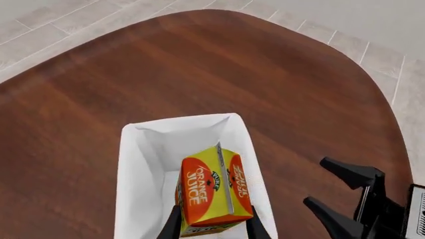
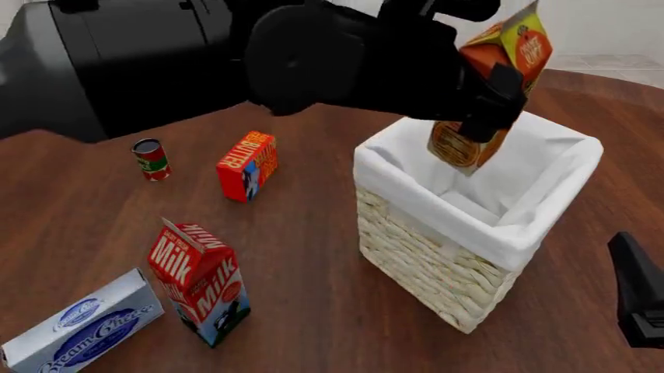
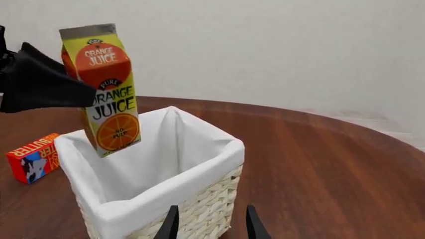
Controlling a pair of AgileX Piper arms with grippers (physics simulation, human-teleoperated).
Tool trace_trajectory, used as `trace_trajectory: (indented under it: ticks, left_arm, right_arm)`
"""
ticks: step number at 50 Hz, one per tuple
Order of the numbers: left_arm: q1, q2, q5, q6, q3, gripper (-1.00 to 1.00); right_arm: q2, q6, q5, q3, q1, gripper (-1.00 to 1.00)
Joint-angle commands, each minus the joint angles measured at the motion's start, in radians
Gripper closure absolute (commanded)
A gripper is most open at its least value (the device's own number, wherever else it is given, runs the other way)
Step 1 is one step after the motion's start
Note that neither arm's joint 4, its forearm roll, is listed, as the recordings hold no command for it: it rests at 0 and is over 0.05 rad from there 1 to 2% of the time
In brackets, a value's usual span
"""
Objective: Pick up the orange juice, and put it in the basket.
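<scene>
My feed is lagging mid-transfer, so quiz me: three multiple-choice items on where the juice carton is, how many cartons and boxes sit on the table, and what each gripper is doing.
1. Where is the orange and yellow gable-top juice carton?
A. Lying on the table
B. Held in the air above the pale woven wicker basket with white liner
C. Resting on the basket's floor

2. How many cartons and boxes stand or lie on the brown wooden table left of the basket?
A. One
B. Three
C. Five

3. What is the state of the grippers?
A. Left gripper shut on the carton, right gripper open
B. Both open
C. Right holds the carton

Answers: 1 B, its base hangs over the liner opening. 2 B, red milk carton, orange-red butter box, blue-and-white cream cheese box. 3 A, left fingers clamp it; right fingers stand apart, holding nothing.
</scene>
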Motion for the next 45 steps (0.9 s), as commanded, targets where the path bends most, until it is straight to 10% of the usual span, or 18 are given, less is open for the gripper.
trace_trajectory:
  ticks: [1,45]
  left_arm:
    - [0.014,0.044,-0.034,0.023,-0.005,1.0]
    - [0.003,0.149,-0.13,-0.005,0.037,1.0]
  right_arm:
    - [0.002,0.005,-0.009,0.01,0.003,-1.0]
    - [0.008,-0.001,-0.013,0.029,0.016,-1.0]
